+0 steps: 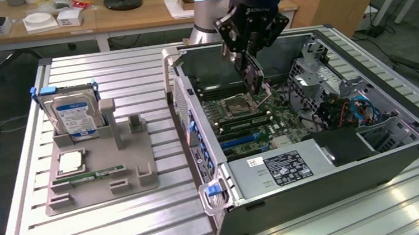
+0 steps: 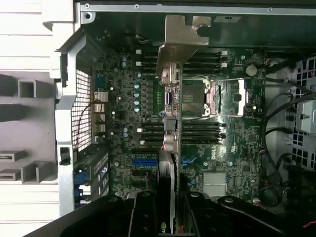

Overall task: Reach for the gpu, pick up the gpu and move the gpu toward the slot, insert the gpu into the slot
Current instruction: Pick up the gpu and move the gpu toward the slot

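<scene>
**GPU in tool, hanging over motherboard**

Slatted aluminium desk [image 1: 116,74] carries an open PC case [image 1: 335,186] lying on its side, motherboard [image 1: 269,118] facing up. On the exterior view's left sits a grey parts holder [image 1: 124,169] with a hard drive [image 1: 75,117] standing upright in it. Tool [image 1: 249,64] is inside the case opening, clamped narrow on the gpu [image 1: 255,81]. The card is held on edge above the board by the CPU socket [image 2: 197,98], with its metal end bracket [image 2: 180,34] toward the case wall.

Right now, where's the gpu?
In the exterior view, the gpu hangs on edge in the gripper, inside the open case, above the motherboard's CPU socket.
</scene>
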Tool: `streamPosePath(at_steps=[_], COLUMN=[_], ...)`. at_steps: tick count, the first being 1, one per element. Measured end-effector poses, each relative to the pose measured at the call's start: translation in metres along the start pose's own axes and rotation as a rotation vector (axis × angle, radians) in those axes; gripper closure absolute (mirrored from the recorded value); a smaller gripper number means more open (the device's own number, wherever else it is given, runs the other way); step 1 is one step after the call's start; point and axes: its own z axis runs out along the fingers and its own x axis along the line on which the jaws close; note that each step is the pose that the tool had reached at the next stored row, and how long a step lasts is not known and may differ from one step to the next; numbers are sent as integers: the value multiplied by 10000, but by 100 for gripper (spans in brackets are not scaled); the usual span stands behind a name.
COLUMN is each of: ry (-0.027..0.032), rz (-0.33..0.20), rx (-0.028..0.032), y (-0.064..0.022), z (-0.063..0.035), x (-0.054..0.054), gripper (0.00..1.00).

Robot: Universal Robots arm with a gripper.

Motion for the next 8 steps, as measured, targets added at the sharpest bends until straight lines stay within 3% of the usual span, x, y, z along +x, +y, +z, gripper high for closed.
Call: streamPosePath(at_steps=[8], ry=[-1], rz=[-322], rx=[-5], y=[2], z=[29], x=[-199], gripper=[74])
